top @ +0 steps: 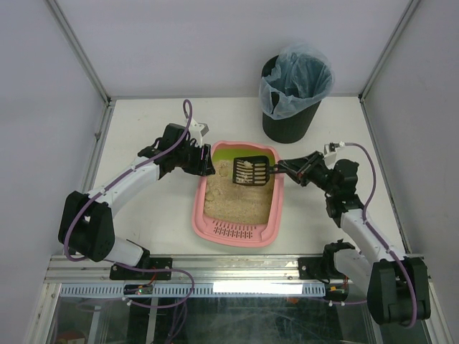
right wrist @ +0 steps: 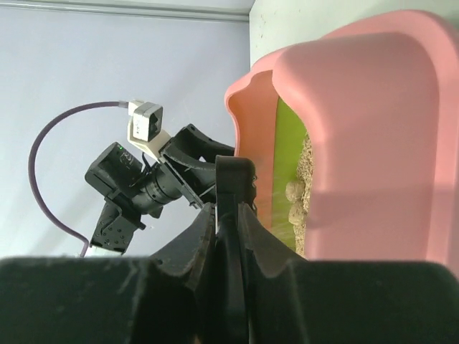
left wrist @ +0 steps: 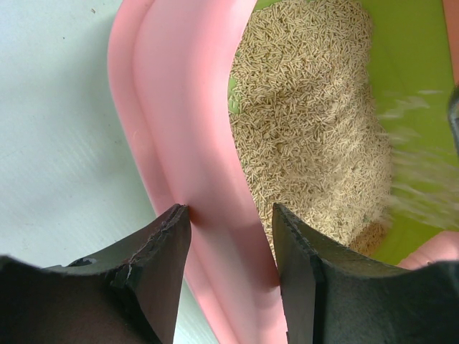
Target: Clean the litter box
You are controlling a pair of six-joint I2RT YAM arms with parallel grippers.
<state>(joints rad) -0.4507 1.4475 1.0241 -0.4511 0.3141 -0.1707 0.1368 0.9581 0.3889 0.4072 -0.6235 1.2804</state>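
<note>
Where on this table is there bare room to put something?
Bare table: the far edge left of the bin, and strips either side of the litter box. Crowded: the box's far end, with left gripper, right gripper and scoop.

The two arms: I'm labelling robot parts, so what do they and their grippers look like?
The left arm and right arm are alike: white tubular links between bulky black joint housings, a purple cable looping along each. The left gripper and right gripper have matte black, wedge-shaped fingers.
</note>
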